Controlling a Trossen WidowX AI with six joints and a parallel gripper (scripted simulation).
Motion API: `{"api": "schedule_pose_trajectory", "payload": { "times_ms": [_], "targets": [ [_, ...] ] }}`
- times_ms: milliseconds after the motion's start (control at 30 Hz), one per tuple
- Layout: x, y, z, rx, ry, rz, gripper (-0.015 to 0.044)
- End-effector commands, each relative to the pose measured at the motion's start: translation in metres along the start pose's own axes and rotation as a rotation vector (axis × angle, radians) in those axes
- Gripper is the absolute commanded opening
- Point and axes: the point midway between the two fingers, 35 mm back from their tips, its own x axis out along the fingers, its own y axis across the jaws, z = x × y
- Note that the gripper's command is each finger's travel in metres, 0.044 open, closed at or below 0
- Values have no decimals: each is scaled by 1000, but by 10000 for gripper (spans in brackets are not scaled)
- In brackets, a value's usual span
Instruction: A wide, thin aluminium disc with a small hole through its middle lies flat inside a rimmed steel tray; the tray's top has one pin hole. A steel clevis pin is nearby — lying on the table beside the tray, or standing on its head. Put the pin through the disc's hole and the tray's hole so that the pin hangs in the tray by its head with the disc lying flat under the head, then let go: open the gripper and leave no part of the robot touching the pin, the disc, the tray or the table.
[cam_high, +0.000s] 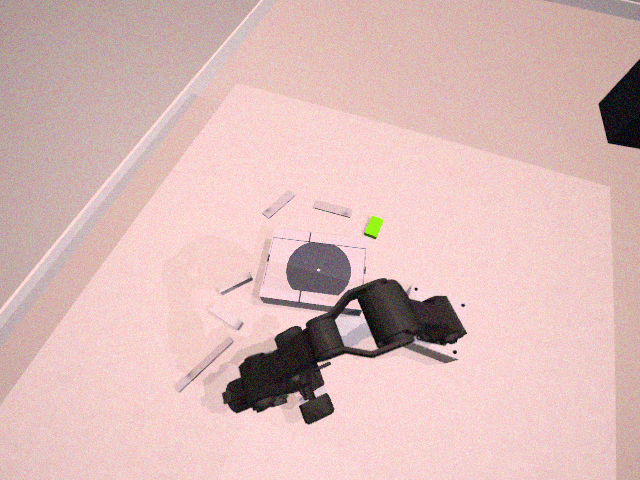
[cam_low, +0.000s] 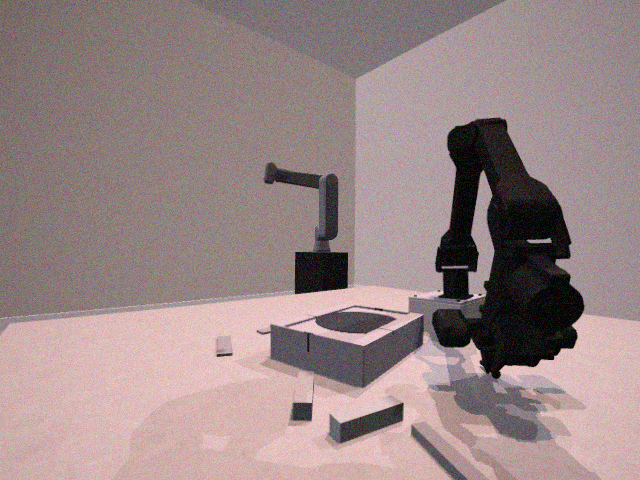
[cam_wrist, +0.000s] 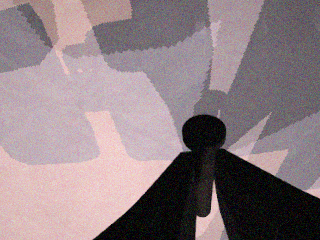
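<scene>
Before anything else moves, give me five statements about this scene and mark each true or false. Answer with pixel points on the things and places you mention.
1. The gripper (cam_low: 493, 373) (cam_wrist: 202, 162) is shut on the pin (cam_wrist: 204, 132). True.
2. The disc (cam_high: 305, 279) (cam_low: 351, 324) leans against the outside of the tray (cam_high: 276, 268) (cam_low: 330, 356). False: it lies flat inside the tray.
3. The pin's head sticks out beyond the fingertips. True.
4. The pin already passes through the disc's hole. False: the gripper holds it away from the tray.
5. The small block (cam_high: 374, 226) near the tray is red. False: it is green.

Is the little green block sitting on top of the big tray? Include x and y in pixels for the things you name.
No, the green block (cam_high: 373, 227) lies on the table beside the tray (cam_high: 273, 281), past its rim.
</scene>
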Motion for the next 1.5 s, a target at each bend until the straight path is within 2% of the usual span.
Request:
{"api": "schedule_pose_trajectory", "payload": {
  "times_ms": [0,533,700,1467],
  "targets": [
    [-14,0,-3,1,-11,-1,0],
    [-60,0,-22,1,-12,0,0],
    [-56,-2,-23,17,-5,1,0],
    [-61,-82,-41,785,-111,120,0]
  ]
}}
